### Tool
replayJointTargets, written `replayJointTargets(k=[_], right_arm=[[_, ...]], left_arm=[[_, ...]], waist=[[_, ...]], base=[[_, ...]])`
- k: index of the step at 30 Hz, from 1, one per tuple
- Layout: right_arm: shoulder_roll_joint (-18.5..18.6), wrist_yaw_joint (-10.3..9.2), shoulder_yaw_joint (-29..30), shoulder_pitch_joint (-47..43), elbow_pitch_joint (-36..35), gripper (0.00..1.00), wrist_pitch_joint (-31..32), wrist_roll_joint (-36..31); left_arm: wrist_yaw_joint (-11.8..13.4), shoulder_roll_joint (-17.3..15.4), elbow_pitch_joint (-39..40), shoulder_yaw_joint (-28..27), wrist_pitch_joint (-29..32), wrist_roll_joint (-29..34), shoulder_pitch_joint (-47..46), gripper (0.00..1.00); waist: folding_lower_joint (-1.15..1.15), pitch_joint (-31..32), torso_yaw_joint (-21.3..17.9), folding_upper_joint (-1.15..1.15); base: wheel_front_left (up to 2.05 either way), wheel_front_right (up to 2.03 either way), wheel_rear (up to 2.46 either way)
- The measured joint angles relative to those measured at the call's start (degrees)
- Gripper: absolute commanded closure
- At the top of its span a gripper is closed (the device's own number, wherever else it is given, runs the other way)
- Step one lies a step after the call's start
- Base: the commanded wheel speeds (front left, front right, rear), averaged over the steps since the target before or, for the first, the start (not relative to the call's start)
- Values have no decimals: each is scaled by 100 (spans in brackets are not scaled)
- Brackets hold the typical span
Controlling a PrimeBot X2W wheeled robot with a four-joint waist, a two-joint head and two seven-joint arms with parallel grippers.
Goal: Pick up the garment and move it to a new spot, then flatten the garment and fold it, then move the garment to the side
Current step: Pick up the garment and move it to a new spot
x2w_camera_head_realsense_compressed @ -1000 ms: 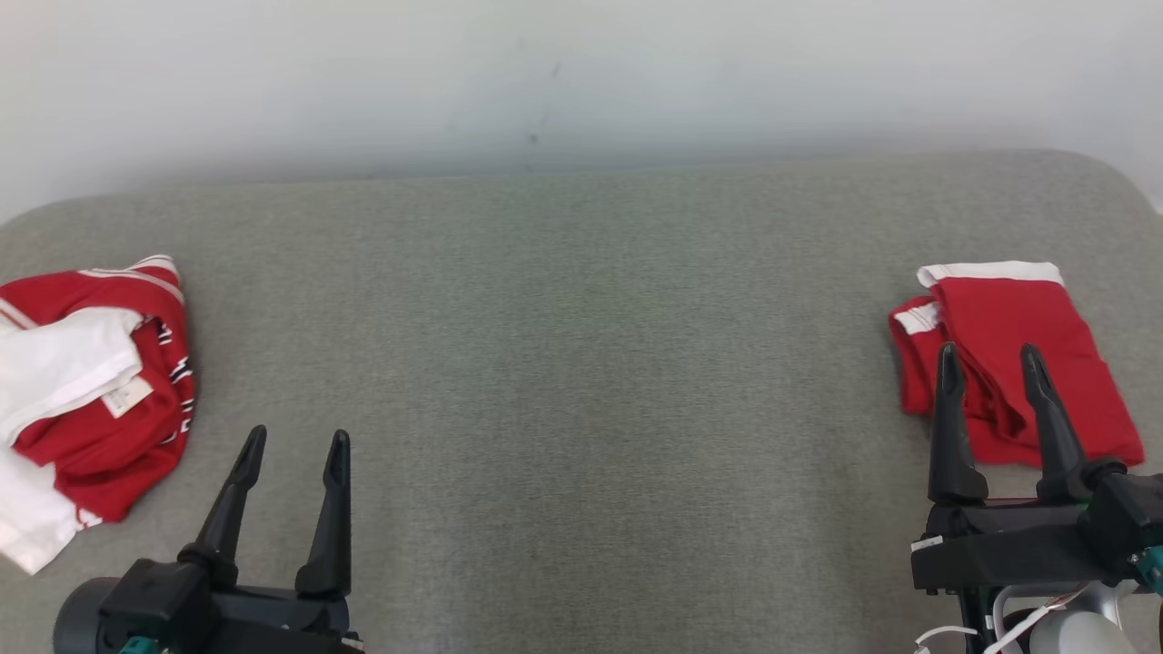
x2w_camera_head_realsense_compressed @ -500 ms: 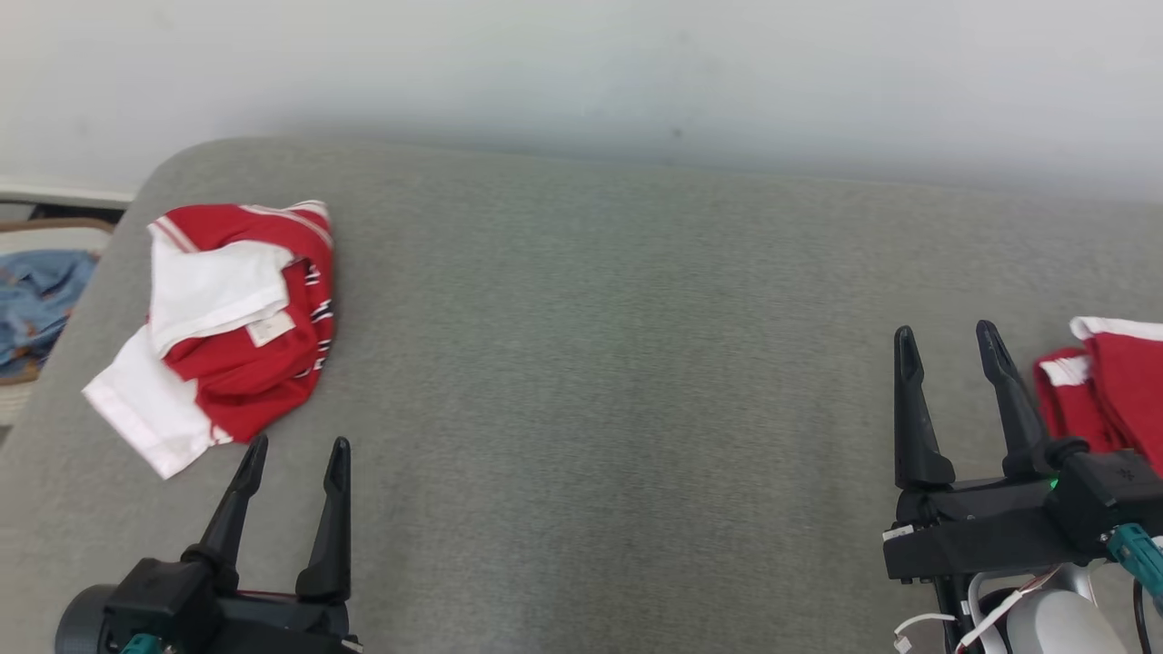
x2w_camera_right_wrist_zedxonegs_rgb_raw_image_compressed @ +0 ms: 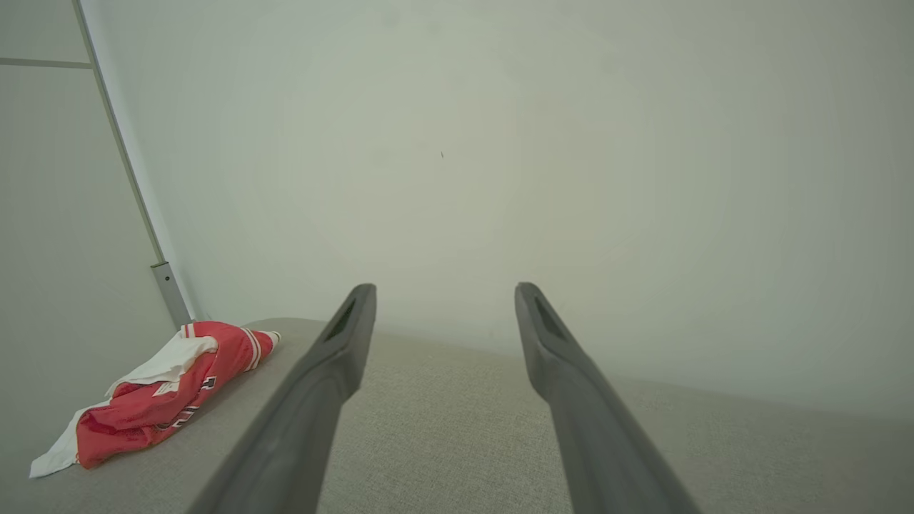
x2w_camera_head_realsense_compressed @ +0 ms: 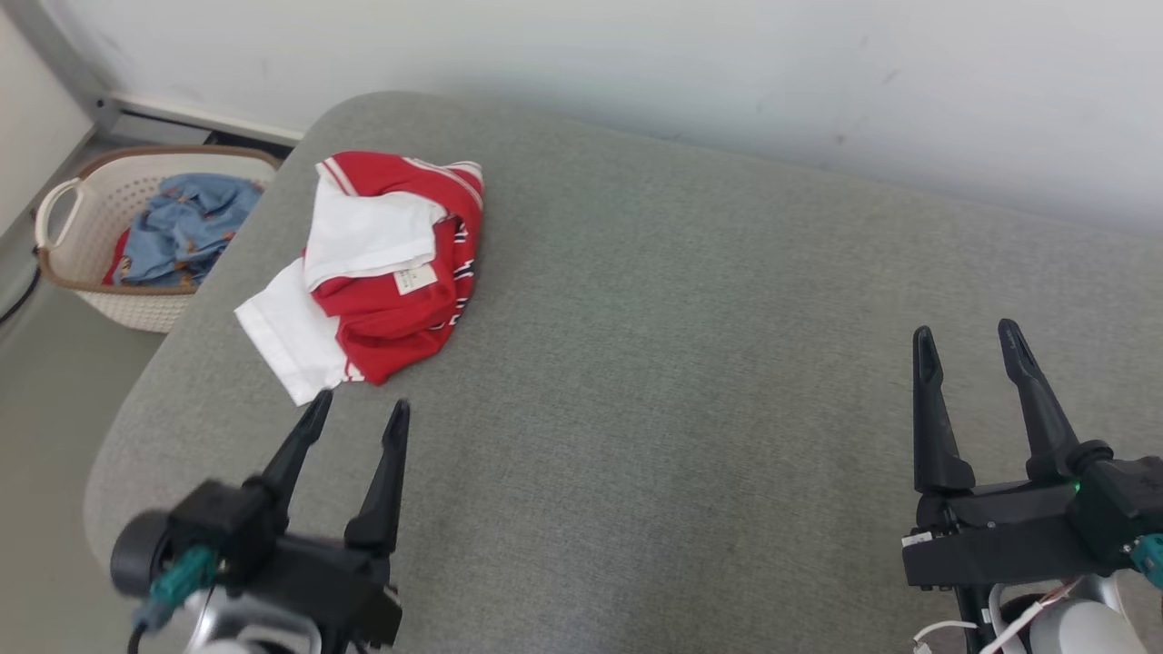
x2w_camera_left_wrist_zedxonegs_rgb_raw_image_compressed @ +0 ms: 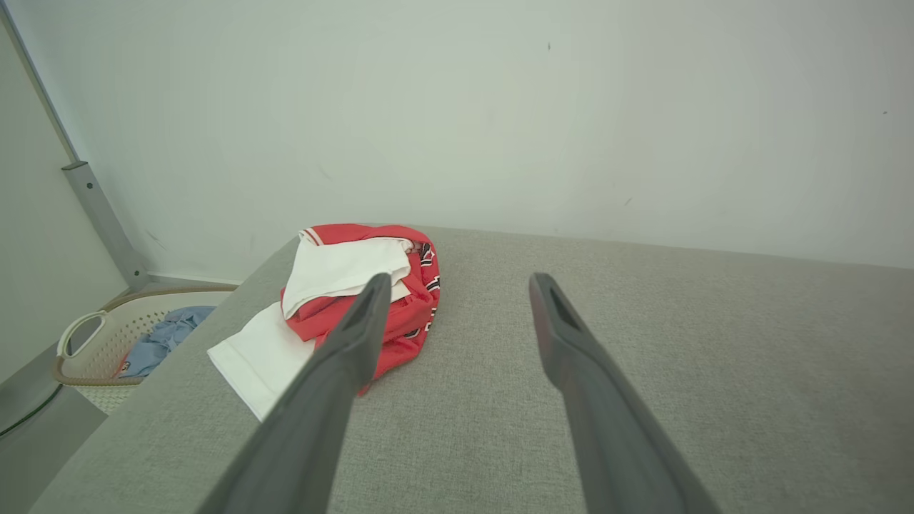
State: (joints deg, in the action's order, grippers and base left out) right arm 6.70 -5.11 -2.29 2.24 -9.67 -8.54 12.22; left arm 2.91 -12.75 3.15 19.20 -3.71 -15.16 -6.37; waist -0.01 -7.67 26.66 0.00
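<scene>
Head view, contents as found.

1. Garment. A red top with white panels and striped trim, crumpled in a heap at the left rear corner of the padded surface, near its rounded edge. A white label faces up. The dark lettering along one fold is too creased to read, and the lie of the sleeves and body inside the heap cannot be made out. In the left wrist view one finger covers part of the heap's near edge.

2. Left gripper. Fingers are spread wide with nothing between them, the tips just short of the garment's white corner. The body is slightly blurred and cut by the bottom edge.

3. Right gripper. Fingers are wide apart and empty, over bare surface at the right, well apart from the garment. The base and cables are cut off at the bottom and right edges.

4. Surface. Grey woven cover with a rounded corner. The right end runs out of frame.

5. Laundry basket. Cream openwork wall, brown rim, loop handle. It stands on the floor beside the surface's left end and holds blue cloth. Something red lies at its edge, mostly hidden.

6. Wall. Pale and plain with a few small marks, directly behind the surface. A grey metal post stands in the corner above a low skirting.
</scene>
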Motion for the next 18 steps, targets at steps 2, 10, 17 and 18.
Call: replayJointTargets(k=[2, 10, 17, 18], right_arm=[[44, -1, 0, -37, -127, 0, 51, -35], [372, -19, 4, -118, -920, 0, 359, -396], [648, -19, 1, -197, -1716, 0, 710, -717], [661, -19, 0, -216, -1820, 0, 761, -742]], left_arm=[[-127, 1, -127, 57, 151, -18, -317, 0], [-454, 266, -975, 382, 1095, -100, -1785, 0], [-392, 493, -1811, 470, 1985, 37, -2899, 0], [-376, 506, -1908, 460, 2090, 44, -2954, 0]], waist=[[0, -41, 109, 0], [1, -475, 315, 0], [1, -1016, 376, 1], [1, -1096, 381, 1]], base=[[0, 0, 0], [0, 0, 0], [0, 0, 0], [0, 0, 0]])
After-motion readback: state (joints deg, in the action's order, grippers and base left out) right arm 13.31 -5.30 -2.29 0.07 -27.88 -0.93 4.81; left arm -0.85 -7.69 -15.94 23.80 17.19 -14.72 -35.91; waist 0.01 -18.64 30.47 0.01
